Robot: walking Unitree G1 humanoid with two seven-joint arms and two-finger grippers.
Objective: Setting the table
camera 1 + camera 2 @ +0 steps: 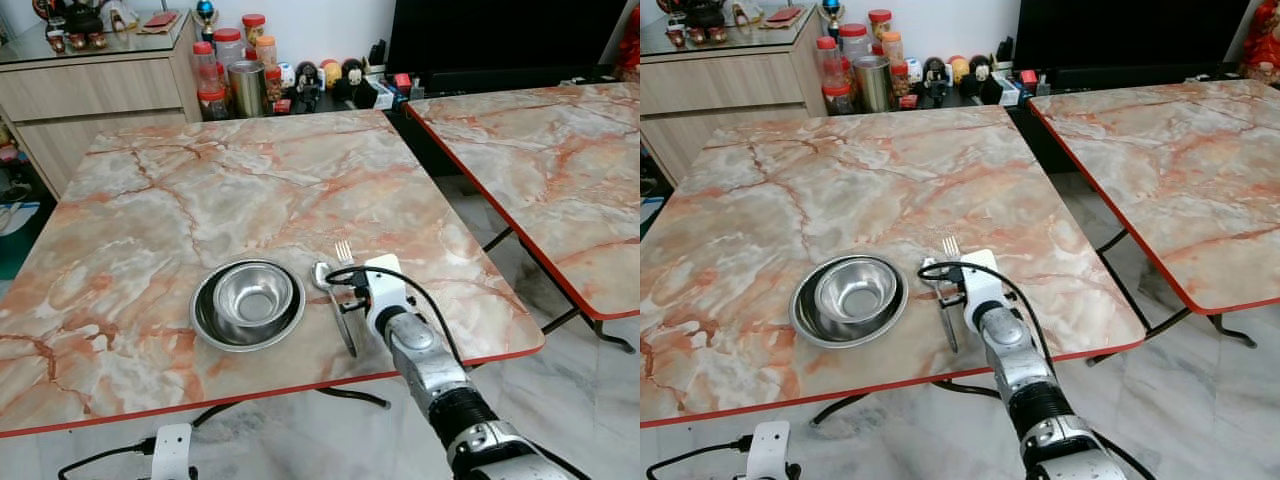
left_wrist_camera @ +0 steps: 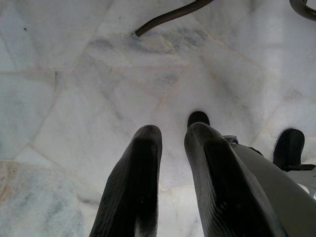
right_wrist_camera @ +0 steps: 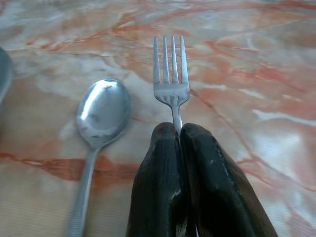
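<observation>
On the marble table (image 1: 200, 190), near its front edge, a steel bowl (image 1: 253, 296) sits inside a steel plate (image 1: 205, 322). A spoon (image 1: 323, 278) lies just right of the plate, bowl end pointing away from me. My right gripper (image 3: 178, 129) is shut on the handle of a fork (image 3: 170, 69), low over the table and right of the spoon (image 3: 101, 113). The fork's tines (image 1: 344, 250) point away from me, past the white wrist housing (image 1: 386, 287). My left gripper (image 2: 173, 140) hangs below the table over the floor, its fingers (image 2: 133, 187) slightly apart and empty.
A second marble table (image 1: 560, 170) stands to the right, across a narrow gap of floor. Behind are a wooden cabinet (image 1: 90, 90), several jars (image 1: 230, 60) and a black screen (image 1: 500, 35). A metal table leg rests on the pale floor tiles.
</observation>
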